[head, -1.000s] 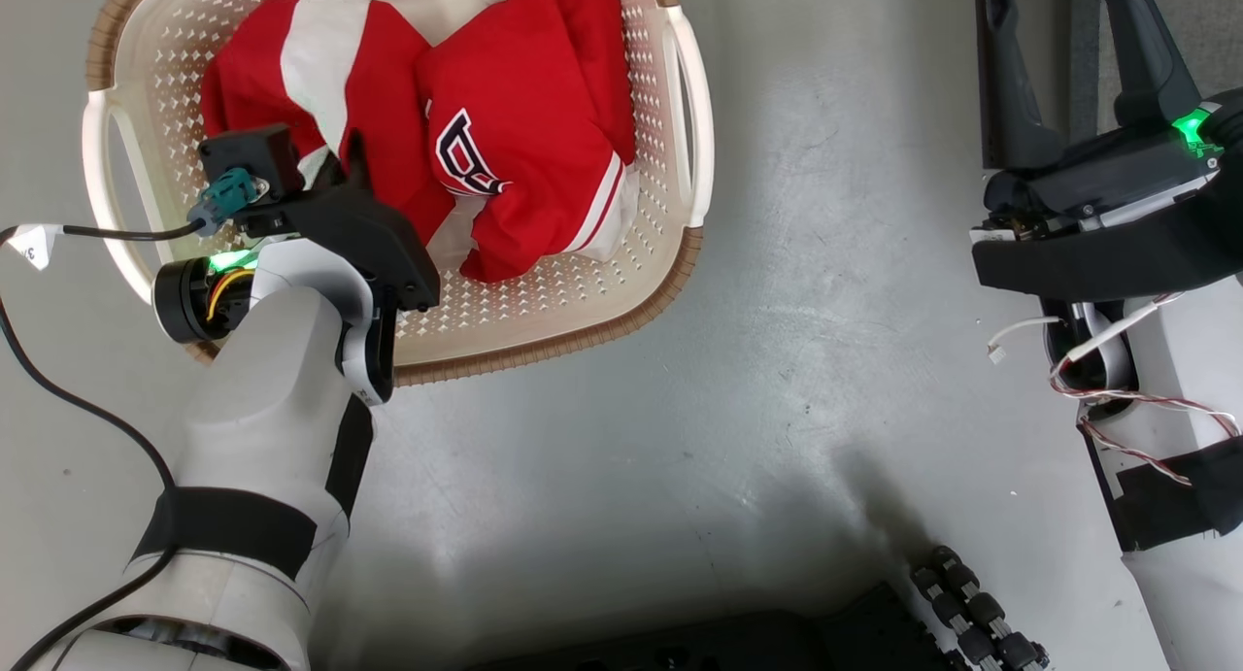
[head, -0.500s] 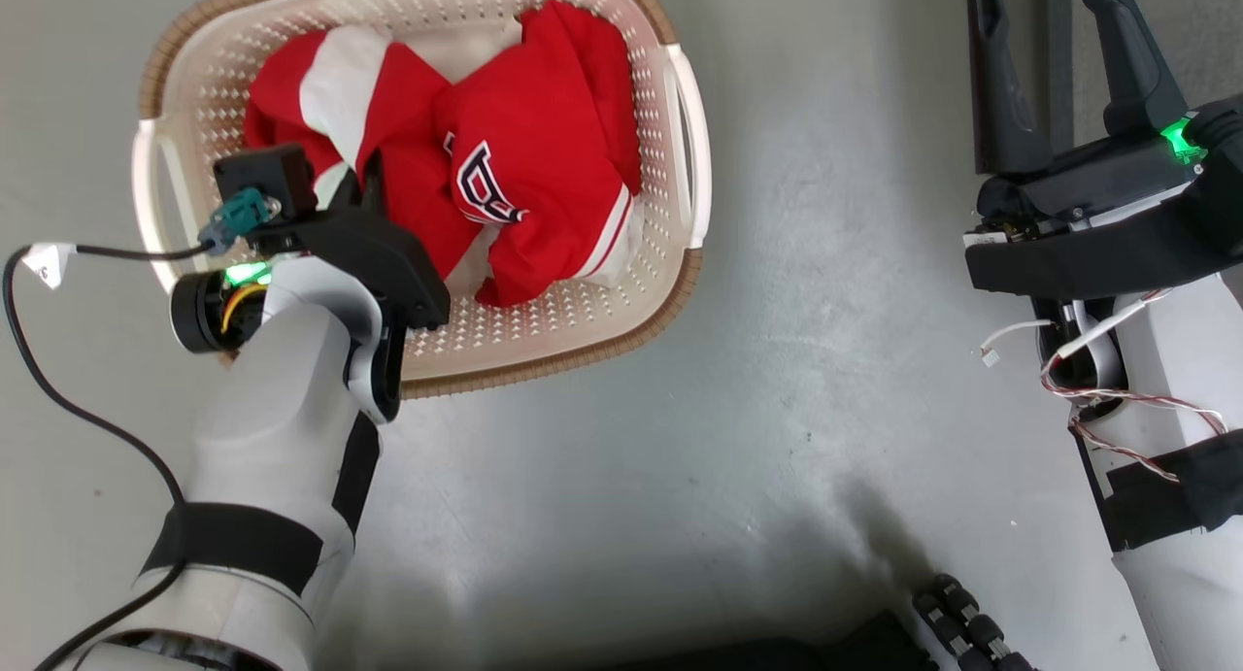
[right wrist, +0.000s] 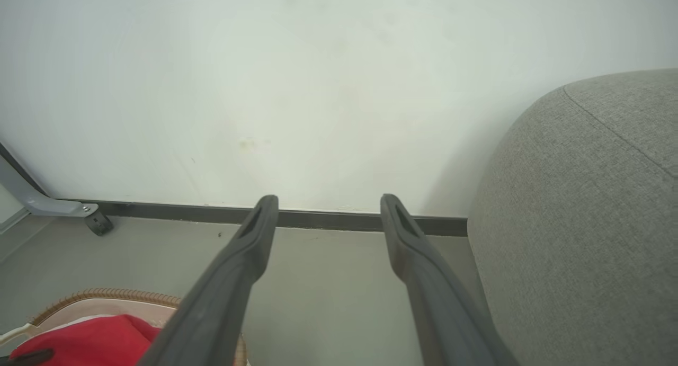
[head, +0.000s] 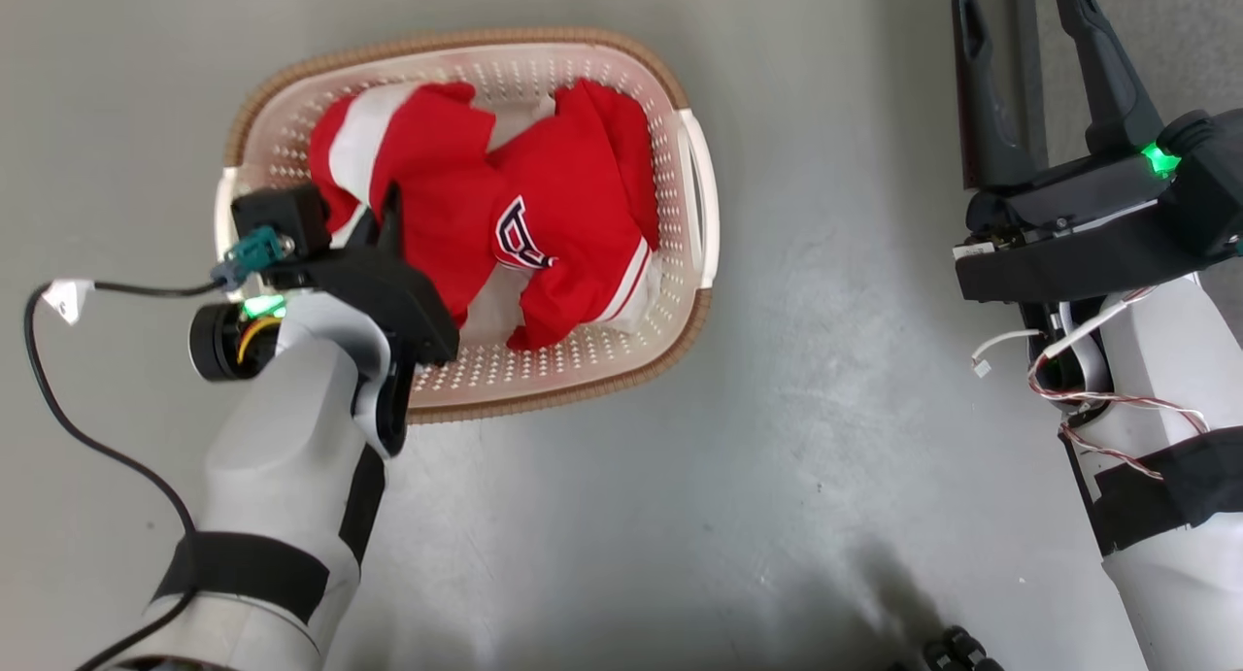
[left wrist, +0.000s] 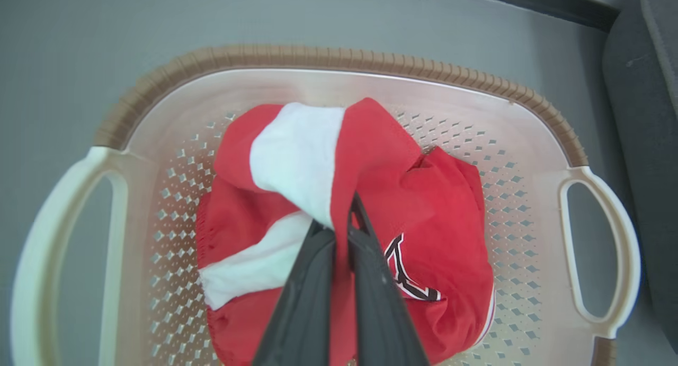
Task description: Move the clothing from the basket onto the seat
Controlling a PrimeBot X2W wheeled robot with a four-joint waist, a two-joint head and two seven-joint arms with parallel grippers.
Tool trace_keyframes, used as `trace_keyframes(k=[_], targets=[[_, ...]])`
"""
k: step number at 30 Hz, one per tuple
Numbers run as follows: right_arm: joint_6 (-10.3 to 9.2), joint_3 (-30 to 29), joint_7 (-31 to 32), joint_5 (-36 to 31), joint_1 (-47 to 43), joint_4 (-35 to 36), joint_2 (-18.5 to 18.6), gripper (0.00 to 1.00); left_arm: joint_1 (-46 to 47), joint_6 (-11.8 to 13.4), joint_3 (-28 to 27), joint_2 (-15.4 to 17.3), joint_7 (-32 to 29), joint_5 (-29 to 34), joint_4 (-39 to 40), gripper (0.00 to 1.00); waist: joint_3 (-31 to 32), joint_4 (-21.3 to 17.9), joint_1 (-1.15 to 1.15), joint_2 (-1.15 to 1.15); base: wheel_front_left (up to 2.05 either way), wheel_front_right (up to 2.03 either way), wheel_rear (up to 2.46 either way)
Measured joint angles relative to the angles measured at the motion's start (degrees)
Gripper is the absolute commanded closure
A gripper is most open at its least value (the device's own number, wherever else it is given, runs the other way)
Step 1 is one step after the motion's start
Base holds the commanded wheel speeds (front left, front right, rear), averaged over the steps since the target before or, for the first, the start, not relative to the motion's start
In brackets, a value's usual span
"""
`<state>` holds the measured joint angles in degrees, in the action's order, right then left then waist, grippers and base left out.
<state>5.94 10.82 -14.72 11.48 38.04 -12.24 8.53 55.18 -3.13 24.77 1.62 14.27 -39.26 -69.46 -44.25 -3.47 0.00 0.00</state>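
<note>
Now that the left pincer (left wrist: 339,217) is clamped tight, vs. part-open a sec ago, the change is plain: it grips a fold of the clothing (head: 544,234), i.e. the striped garment (left wrist: 296,159) w/ the white panel, and the cloth gathers up into the fingers in the left wrist view. The head cam has also shifted, so the basket (head: 583,355) shows smaller and lower, at approx. 11 o'clock. That is the cam moving, not the basket. For the task this prob. means the grasp is made and the lift has begun, w/ nothing on its way to the seat (right wrist: 582,223) yet. Both garments lie inside the basket; the lettered garment (head: 583,195) sits at 3 o'clock of the striped one, touching and partly overlapping it, so it may drag along when the first is pulled. The right pincer (right wrist: 328,201) has its jaws spread wide, holding nothing, and points at the wall (right wrist: 318,64); in the head view it sits at 2 o'clock, well apart from the basket. The basket stands on a smooth grey floor (head: 777,409) w/ a soft sheen, no rug or mat. The seat is grey woven fabric w/ a stitched seam, at 3 o'clock in the right wrist view and again at the 3 o'clock edge of the left wrist view, near the basket's handle. The wall is pale, w/ a dark skirting (right wrist: 159,210) along its foot. A grey metal leg w/ a small caster (right wrist: 98,225) stands at 9 o'clock there.
</note>
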Motion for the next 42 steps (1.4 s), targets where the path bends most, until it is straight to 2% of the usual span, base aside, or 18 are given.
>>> trace_keyframes(k=[19,27,42], targets=[[0.64,0.38,0.0,0.31,-1.63,-4.95,-0.49,0.0,-6.77,-0.89,-2.53,-0.02,0.01,-0.76,5.23,1.0,11.09,2.48,0.0,-0.01,0.0,0.0,0.0],[0.7,0.2,0.01,0.7,-3.75,-7.02,-0.63,0.0,-9.2,-0.88,-2.71,-0.02,0.01,-0.48,9.44,1.0,15.92,4.01,0.0,-0.01,0.0,0.0,0.0],[0.97,1.38,0.01,2.31,-6.28,-10.81,-1.83,0.0,-13.22,-0.38,-6.64,0.87,0.02,2.15,17.53,1.0,24.71,5.83,0.0,0.0,0.0,0.0,0.0]])
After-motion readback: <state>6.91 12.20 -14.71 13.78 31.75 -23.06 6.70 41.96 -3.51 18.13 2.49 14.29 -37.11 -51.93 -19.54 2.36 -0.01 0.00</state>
